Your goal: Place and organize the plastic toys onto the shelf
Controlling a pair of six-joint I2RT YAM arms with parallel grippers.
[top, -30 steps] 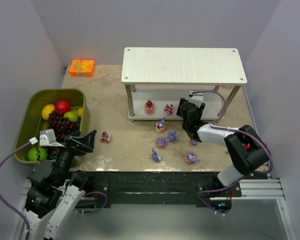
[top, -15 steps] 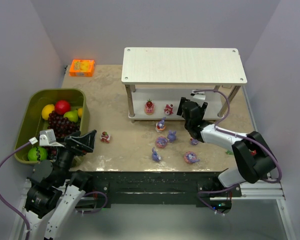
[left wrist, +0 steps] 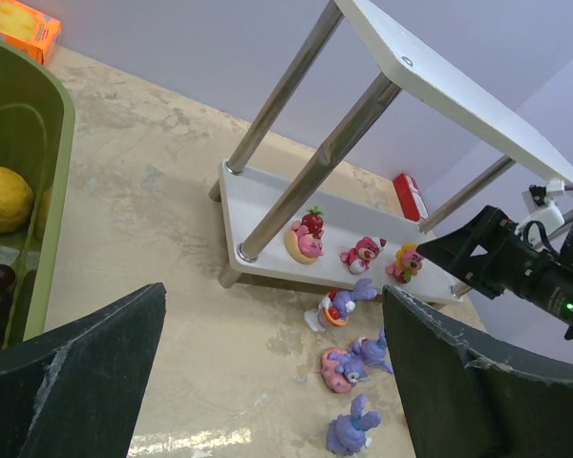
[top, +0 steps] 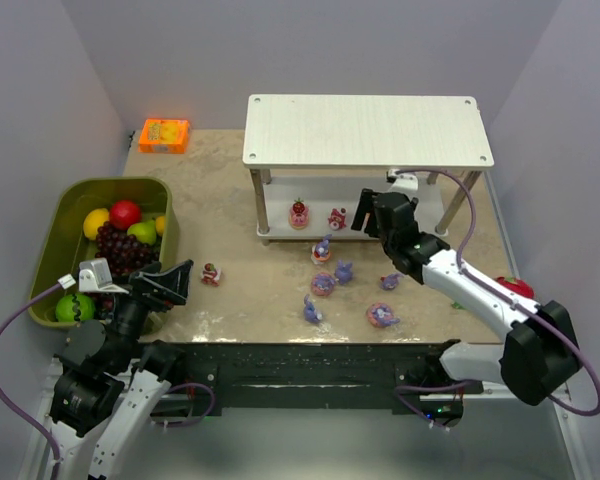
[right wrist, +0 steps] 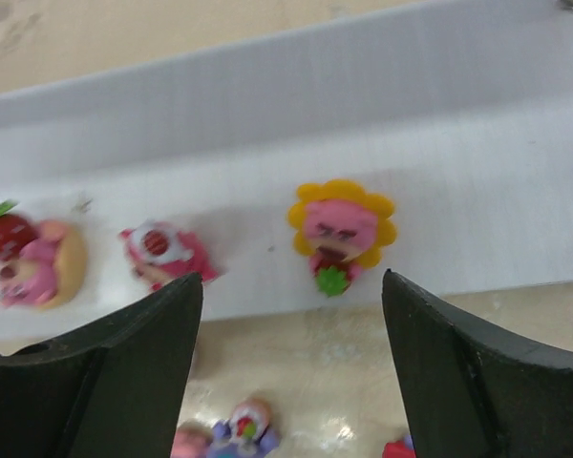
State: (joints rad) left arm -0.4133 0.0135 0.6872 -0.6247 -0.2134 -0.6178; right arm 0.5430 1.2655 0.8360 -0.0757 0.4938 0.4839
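Right arm (top: pixel 462 285) stretched out, yellow figure (right wrist: pixel 342 229) upright

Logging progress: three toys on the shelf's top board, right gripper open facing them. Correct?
Wrong board: the three toys stand on the shelf's lower board, as the left wrist view shows. Right gripper open facing them, yes.

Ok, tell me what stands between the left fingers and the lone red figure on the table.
Nothing visible does. The left fingers hang open just left of the red figure, with only bare table between them.
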